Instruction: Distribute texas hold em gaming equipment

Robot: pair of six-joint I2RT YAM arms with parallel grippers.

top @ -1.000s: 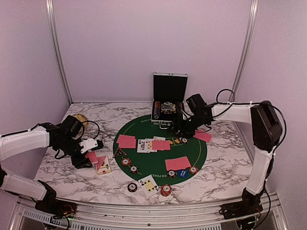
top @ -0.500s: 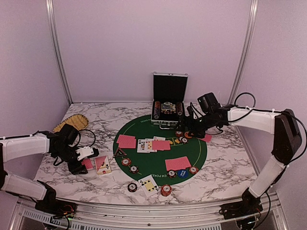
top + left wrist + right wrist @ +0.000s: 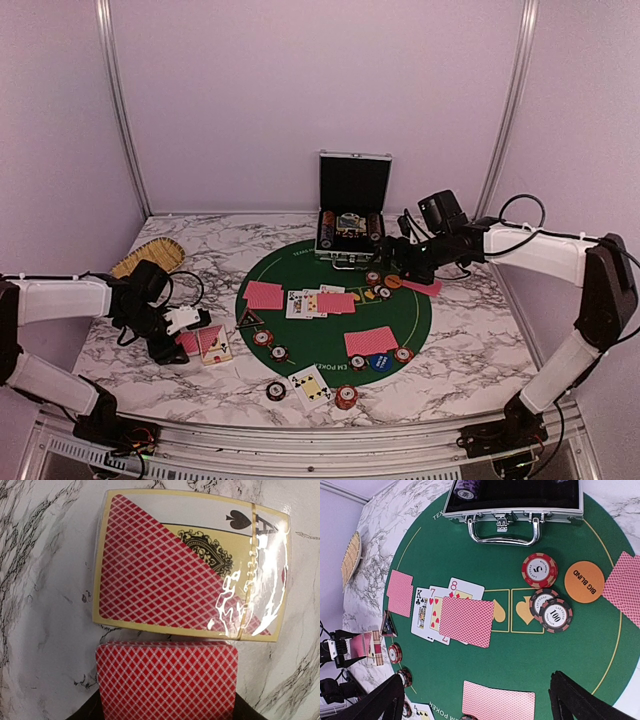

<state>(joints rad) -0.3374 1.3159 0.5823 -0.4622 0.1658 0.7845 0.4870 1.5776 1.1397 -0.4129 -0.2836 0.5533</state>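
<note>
Marble desk [image 3: 460, 350] under a round green mat [image 3: 315, 335]. We note the right arm [image 3: 530, 245] over the mat's far right, jaws wide apart, empty. Left arm [image 3: 60, 295] low off the mat's left, jaws clamped on a red-backed deck [image 3: 167, 680] just beside a wrapped card box [image 3: 190, 565]. Open metal case [image 3: 354, 185] at the mat's far edge. Face-up cards [image 3: 427, 612], orange disc [image 3: 584, 581], chips [image 3: 555, 616] lie on the felt.

mat [image 3: 530, 655]: green, thin yellow lines
cards [image 3: 466, 621]: red backs, white diamond lattice
table [image 3: 470, 340]: white marble, grey veins
disc [image 3: 584, 581]: orange, black lettering
chip [image 3: 539, 570]: red, white edge stripes
second disc [image 3: 379, 362]: blue
case [image 3: 354, 185]: silver frame, black lining
basket [image 3: 145, 256]: straw yellow
</note>
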